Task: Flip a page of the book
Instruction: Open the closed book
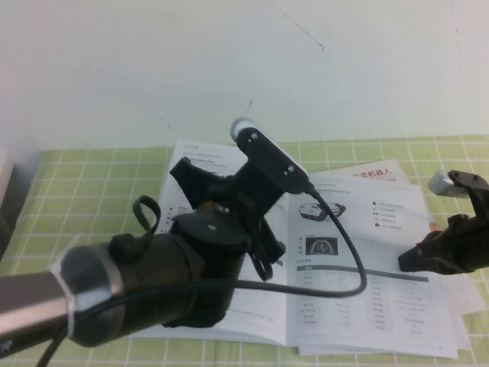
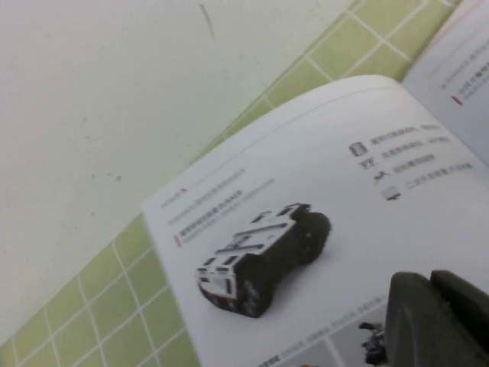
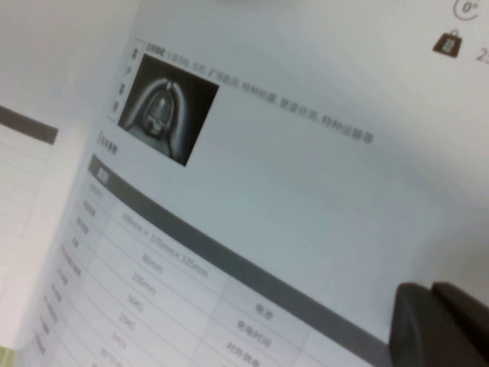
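Right gripper, fingers together, hovered at the page's outer edge on the book; left gripper over the left-hand page, state unclear.

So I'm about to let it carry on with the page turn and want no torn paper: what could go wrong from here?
The shut right gripper sits at the page's outer edge; whether it holds paper isn't visible, so it could slip off or crease it. A red-headed leaflet lies under the book and might be dragged along. The left gripper hangs high over the left-hand page, with its cable looped over the right-hand one, where a lifted sheet would meet it.
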You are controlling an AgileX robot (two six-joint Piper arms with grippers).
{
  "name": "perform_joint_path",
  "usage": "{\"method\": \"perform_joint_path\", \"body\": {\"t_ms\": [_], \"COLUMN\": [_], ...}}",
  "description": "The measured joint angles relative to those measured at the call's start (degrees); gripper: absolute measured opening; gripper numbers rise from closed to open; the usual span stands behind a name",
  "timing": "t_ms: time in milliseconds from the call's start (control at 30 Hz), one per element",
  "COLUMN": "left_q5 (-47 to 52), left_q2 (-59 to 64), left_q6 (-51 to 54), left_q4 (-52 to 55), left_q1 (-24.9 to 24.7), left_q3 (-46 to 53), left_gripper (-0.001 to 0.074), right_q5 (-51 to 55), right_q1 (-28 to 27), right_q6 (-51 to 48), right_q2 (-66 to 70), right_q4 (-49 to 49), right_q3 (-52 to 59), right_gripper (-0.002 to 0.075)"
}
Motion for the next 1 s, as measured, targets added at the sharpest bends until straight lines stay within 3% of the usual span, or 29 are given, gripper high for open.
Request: {"method": "perform_joint_path", "body": {"t_ms": [200,500,1000], "left_q5": [1.92,18.97,33.19], "left_q2": [-0.85,-0.85,-4.16], "left_q6": [-0.6,-6.76,-14.02], "left_q4": [0.0,1.07,1.87], "left_q1": [5.46,14.13,14.78], "left_q3": [0.15,8.23,14.38], "left_gripper": [-0.0004,-0.0004,-0.0004], "right_q5": [0.57,-0.76,-3.48], "right_q1": [0.0,0.0,-0.71], "right_q6": [0.0,1.31,10.51], "right_q2": [0.0,0.0,-0.49], "right_q4": [-0.04,-2.95,-14.29], "right_q3": [0.0,0.0,-3.4], "right_gripper": [-0.0002,-0.0002,-0.0002]}}
